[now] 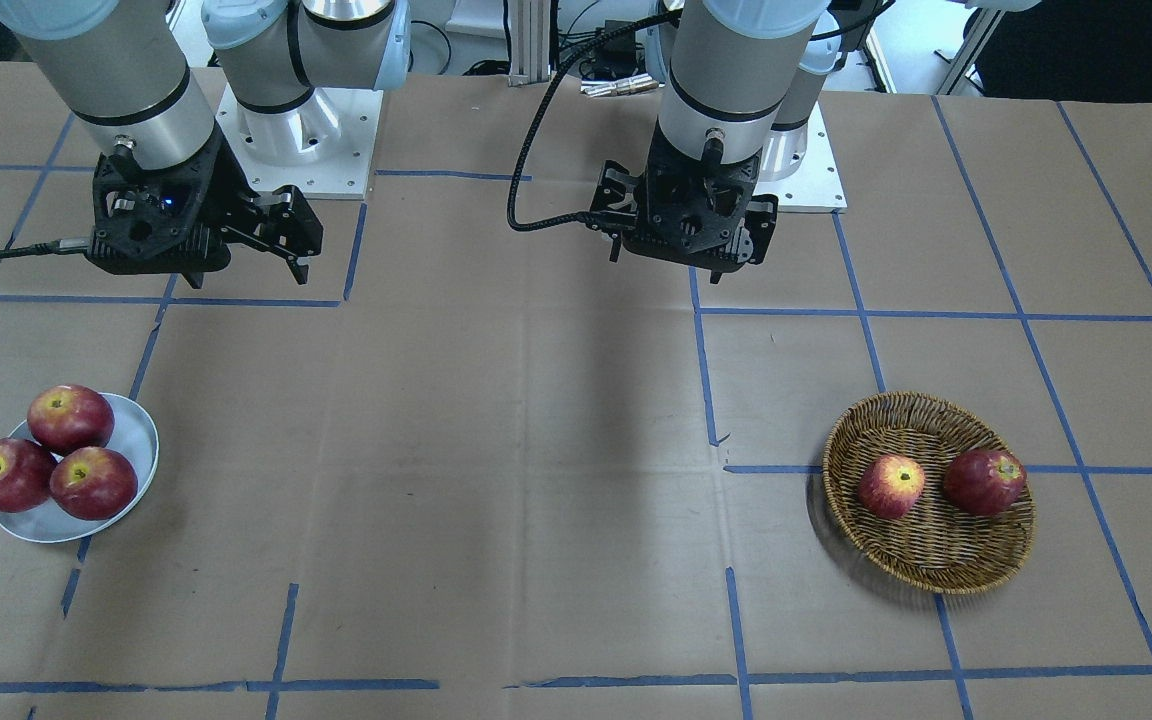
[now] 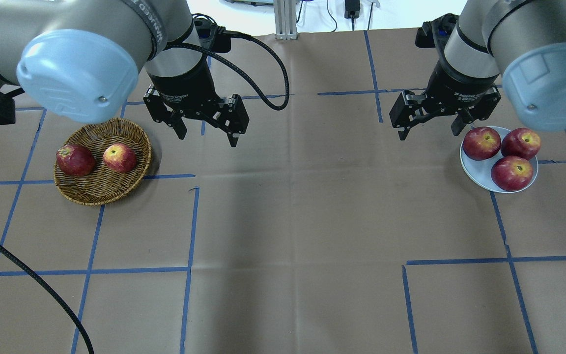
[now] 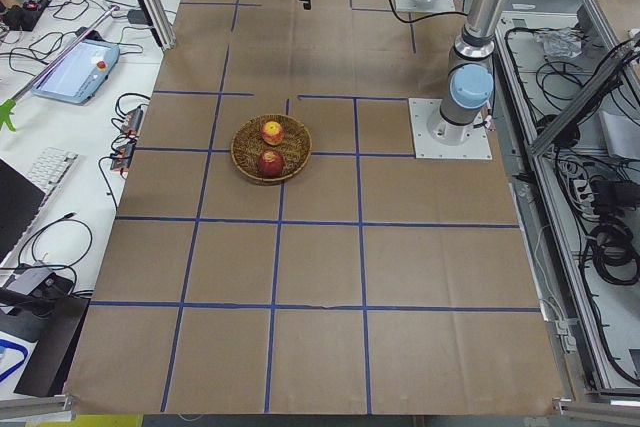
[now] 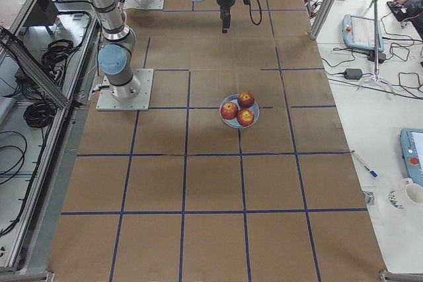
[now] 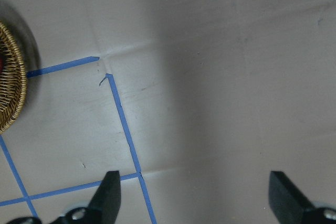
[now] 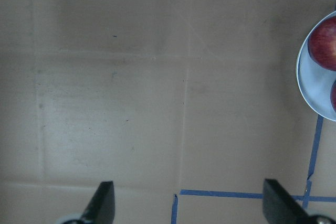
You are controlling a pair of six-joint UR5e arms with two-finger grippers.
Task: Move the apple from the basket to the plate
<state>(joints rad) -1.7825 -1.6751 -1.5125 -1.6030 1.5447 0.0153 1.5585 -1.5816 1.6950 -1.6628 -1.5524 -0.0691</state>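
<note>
Hovering beside the basket (image 2: 97, 196), my left claw (image 2: 208, 138) stands wide, empty, positioned to reach the yellow-streaked apple (image 2: 120, 158); right claw (image 2: 430, 133) wide beside the plate (image 2: 479, 170).

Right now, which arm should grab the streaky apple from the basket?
Left. The left gripper, open, hangs beside the basket holding the apple; the right gripper sits across the table by the plate.

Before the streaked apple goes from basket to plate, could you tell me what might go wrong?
The small white plate already holds three red apples, leaving little bare space, so a fourth may roll off. In the round wicker basket, the yellow-streaked light red apple sits close to a dark red apple; the open left hand might bump it.
</note>
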